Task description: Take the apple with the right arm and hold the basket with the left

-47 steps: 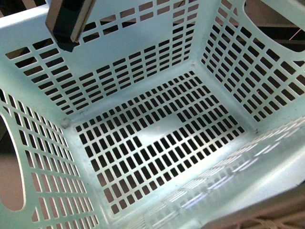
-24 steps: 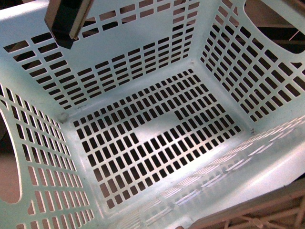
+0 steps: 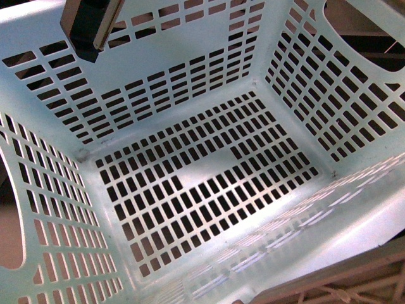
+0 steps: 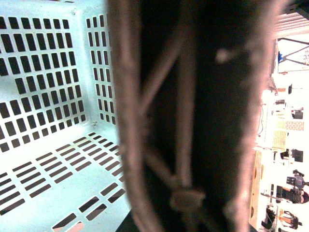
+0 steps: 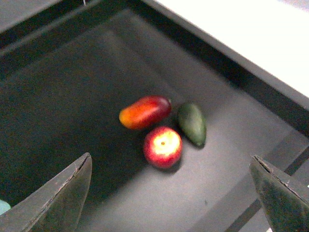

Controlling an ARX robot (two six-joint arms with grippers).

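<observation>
My right pincer (image 5: 170,159) has its fingers wide apart, and the apple (image 5: 162,146) shows between them. The apple lies on a dark tray (image 5: 72,96), just beside a red-orange fruit (image 5: 145,111) and near a dark green fruit (image 5: 191,123). The basket (image 3: 354,215) fills my front view. My left pincer (image 3: 88,38) is at the basket's brown handle. I cannot tell if it is clamped there.
</observation>
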